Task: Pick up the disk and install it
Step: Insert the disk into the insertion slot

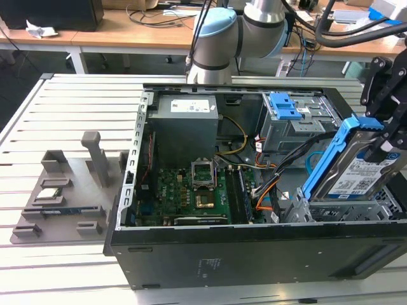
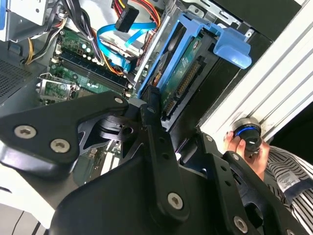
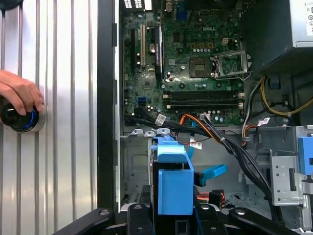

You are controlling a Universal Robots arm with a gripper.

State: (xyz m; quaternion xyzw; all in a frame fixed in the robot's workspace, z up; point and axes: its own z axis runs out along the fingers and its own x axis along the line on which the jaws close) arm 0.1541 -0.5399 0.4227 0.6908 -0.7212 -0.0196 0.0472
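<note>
The black metal jaws are clenching the upper end of the disk (image 1: 361,175), a flat silver slab with a white-and-blue label. The disk is tilting steeply at the corner of the case on the exterior view's right, with its lower end reaching down to a perforated steel drive cage (image 1: 381,204). Smooth blue plastic rails (image 3: 174,191) are framing it, and in the second wrist view its underside (image 2: 183,73) is showing a green circuit board. The case (image 1: 210,257), a matte black tower, is lying on its side with the panel off. It is exposing a glossy green motherboard (image 1: 191,190), a plain grey boxy power supply (image 1: 184,124) and loose orange, yellow and black cables (image 1: 264,190). A bare blue clip (image 1: 284,105) is sitting on a far bay. Everything is resting on a counter (image 1: 63,105) of ribbed, pale grey metal slats. A grey moulded fixture (image 1: 63,190) with upright posts is standing beside the case on the exterior view's left. A person's hand (image 3: 17,90) is pressing on a round black knob (image 3: 19,120) ringed in blue. Behind, the arm's rounded silver-and-blue joint (image 1: 219,41) is rising in front of wooden desks (image 1: 127,38) strewn with cables.
</note>
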